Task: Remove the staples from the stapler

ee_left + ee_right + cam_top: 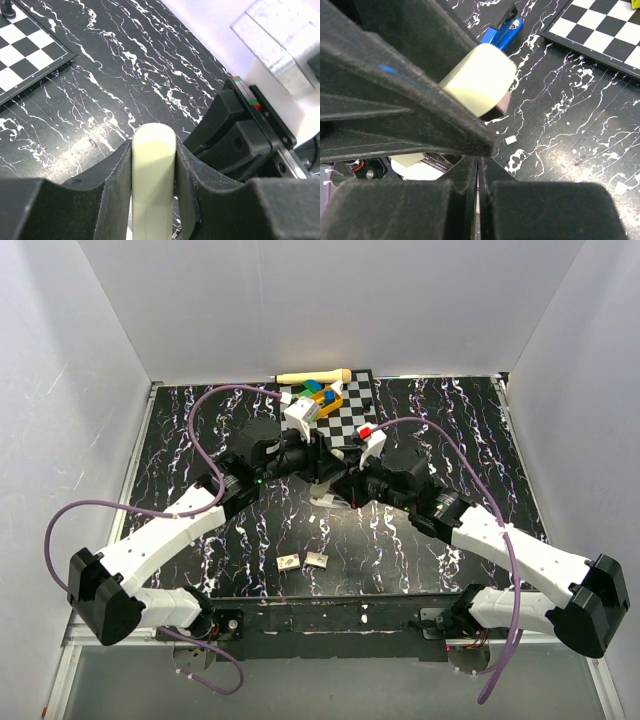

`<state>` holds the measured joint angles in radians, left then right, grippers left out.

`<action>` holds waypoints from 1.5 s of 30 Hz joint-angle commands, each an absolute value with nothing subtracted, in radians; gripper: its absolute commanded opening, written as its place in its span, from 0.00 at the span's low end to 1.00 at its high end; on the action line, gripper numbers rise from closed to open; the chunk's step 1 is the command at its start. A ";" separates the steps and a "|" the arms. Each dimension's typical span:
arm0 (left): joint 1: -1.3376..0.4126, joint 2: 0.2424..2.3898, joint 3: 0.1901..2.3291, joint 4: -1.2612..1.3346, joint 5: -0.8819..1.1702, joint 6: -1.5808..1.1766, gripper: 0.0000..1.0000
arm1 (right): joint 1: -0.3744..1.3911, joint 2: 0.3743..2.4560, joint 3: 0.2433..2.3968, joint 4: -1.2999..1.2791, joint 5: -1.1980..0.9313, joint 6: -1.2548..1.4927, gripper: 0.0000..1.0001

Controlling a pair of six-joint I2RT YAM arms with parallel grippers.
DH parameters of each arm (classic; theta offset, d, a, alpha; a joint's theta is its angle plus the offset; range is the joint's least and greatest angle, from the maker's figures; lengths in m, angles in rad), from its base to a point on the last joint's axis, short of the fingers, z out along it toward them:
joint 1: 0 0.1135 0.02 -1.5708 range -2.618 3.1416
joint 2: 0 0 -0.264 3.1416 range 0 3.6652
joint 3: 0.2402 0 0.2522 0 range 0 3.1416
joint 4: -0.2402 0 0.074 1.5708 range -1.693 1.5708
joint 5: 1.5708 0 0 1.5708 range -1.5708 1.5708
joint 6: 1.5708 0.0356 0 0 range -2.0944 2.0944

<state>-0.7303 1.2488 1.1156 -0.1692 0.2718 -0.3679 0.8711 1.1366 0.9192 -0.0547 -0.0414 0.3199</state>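
Something blue lies on the tabletop (560,125) near the chessboard (600,30), untouched. My left claw (153,150) clamps the cream stapler (153,180), seemingly steadying it for my right claw (477,167), pinched shut and empty.

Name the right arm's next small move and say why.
Probably open the right jaws a little: they are shut on nothing, close beside the cream stapler that the left jaws clamp. Shut, they can't grip it.
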 commanded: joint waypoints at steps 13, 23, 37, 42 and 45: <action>-0.729 1.384 1.150 0.069 0.147 -0.417 0.00 | 0.841 1.177 0.773 0.201 -0.109 0.451 0.01; -0.738 1.459 1.177 0.109 0.106 -0.405 0.00 | 0.769 1.218 0.704 0.359 -0.219 0.502 0.01; -0.788 1.494 1.187 0.164 -0.066 -0.347 0.00 | 0.707 1.287 0.676 0.561 -0.399 0.584 0.01; -0.788 1.514 1.195 0.170 -0.090 -0.336 0.00 | 0.707 1.305 0.684 0.592 -0.436 0.621 0.01; -0.787 1.520 1.195 0.169 -0.101 -0.330 0.00 | 0.707 1.312 0.681 0.597 -0.443 0.627 0.01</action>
<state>-0.7887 1.5158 1.1442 0.0826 -0.0364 -0.3511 0.6872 1.3106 0.6716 0.5087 -0.3393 0.5819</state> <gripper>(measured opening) 0.332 0.021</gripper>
